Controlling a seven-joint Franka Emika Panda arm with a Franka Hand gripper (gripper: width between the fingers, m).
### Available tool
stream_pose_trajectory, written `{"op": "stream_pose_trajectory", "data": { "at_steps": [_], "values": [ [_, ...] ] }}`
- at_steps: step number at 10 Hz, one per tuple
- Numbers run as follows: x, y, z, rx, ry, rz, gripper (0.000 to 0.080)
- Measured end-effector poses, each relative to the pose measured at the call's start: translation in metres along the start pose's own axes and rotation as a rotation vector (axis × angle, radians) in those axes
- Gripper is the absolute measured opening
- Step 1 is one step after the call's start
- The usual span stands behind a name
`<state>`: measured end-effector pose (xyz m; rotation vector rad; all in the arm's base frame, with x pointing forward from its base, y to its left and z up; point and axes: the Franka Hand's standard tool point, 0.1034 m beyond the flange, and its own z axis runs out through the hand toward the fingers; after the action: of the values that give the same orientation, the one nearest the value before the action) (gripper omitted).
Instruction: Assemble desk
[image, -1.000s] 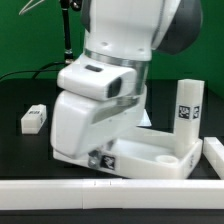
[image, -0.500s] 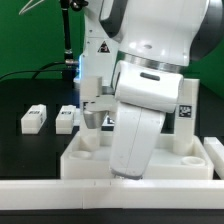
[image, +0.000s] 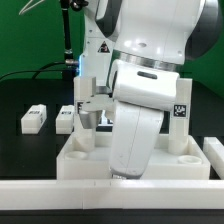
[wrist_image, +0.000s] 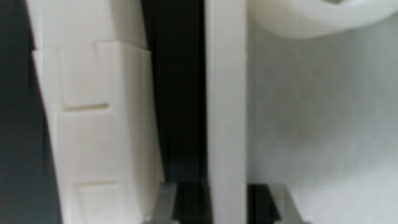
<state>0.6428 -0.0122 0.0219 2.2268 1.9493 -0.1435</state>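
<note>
**Two legs (image: 181, 112) upright, two legs (image: 33, 120) (image: 67, 118) loose, gripper (wrist_image: 214, 205) pinched on the tabletop (image: 80, 162) rim**

Nearest in the exterior view, a bar (image: 50, 192) runs across the bottom of the frame. Just behind it the tabletop lies rim up across the lower middle. One round socket (image: 83, 143) shows at its left end and another at lower right. The arm (image: 140, 90) stands over the tabletop's middle and hides much of it.

In the wrist view the dark fingertips (wrist_image: 169, 208) flank a thin white wall of the tabletop. The jaws are narrow and pressed on that wall, and a socket's rounded edge lies just beside it.

The upright legs stand at the tabletop's far left and far right corners, left and right of centre in the frame, with their tags facing the camera. Whether they are seated in sockets cannot be told. Farther back, at mid left, the two loose legs lie side by side on the black table (image: 30, 150), apart from the tabletop.
</note>
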Motion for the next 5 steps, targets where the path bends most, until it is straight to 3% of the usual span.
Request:
{"op": "stream_pose_trajectory", "data": {
  "at_steps": [2,5],
  "values": [
    [0.02,0.002,-0.007,0.006,0.015,-0.007,0.0061],
    [0.022,0.001,-0.007,0.03,-0.009,-0.012,0.0061]
  ]
}}
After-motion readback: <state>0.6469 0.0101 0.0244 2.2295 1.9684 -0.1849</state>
